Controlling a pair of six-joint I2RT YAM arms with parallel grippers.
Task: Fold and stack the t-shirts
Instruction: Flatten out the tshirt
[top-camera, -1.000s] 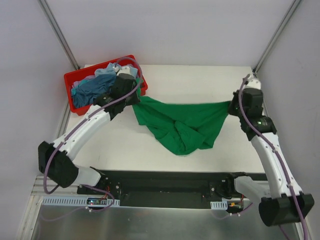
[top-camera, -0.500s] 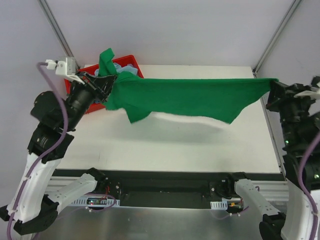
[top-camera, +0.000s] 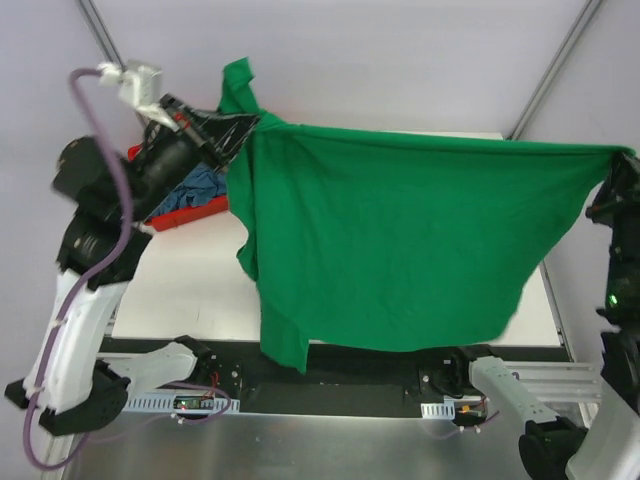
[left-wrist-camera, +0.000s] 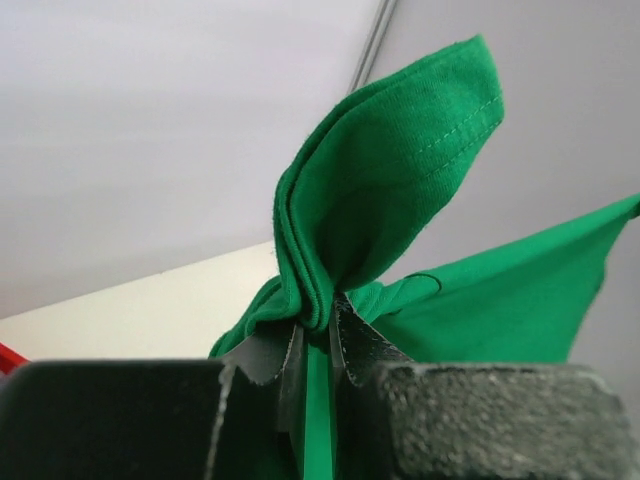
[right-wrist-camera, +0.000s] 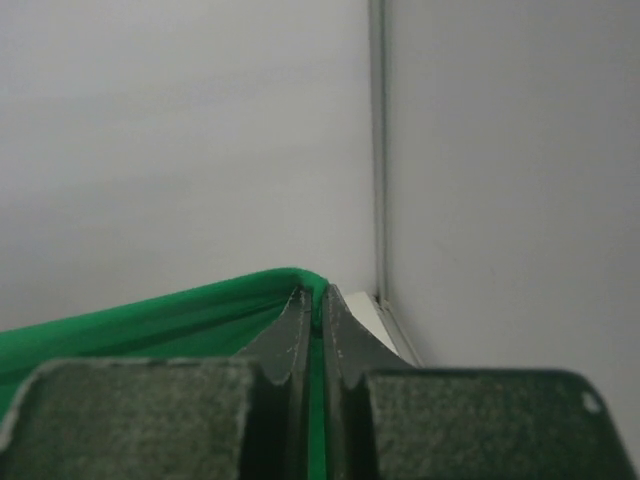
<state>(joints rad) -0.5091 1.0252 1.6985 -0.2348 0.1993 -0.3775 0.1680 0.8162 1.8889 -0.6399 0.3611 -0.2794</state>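
Observation:
The bright green t-shirt (top-camera: 400, 240) hangs spread out high above the table, stretched between both grippers. My left gripper (top-camera: 232, 128) is shut on its upper left corner, where a bunch of cloth (left-wrist-camera: 380, 200) sticks up past the fingers. My right gripper (top-camera: 612, 165) is shut on the upper right corner, the hem (right-wrist-camera: 200, 310) running off to the left. The dark teal-blue t-shirt (top-camera: 195, 190) lies in the red bin (top-camera: 190, 212) at the back left, partly hidden. The pale blue one is hidden.
The white table (top-camera: 190, 290) shows below the hanging shirt on the left and its right edge (top-camera: 550, 290) on the right. Grey walls and corner posts (top-camera: 555, 70) stand close behind. The arm bases and black rail (top-camera: 340, 375) lie at the near edge.
Both grippers have risen and spread apart from the table. The green shirt went from a crumpled heap to a taut band, and now hangs open as a wide sheet.

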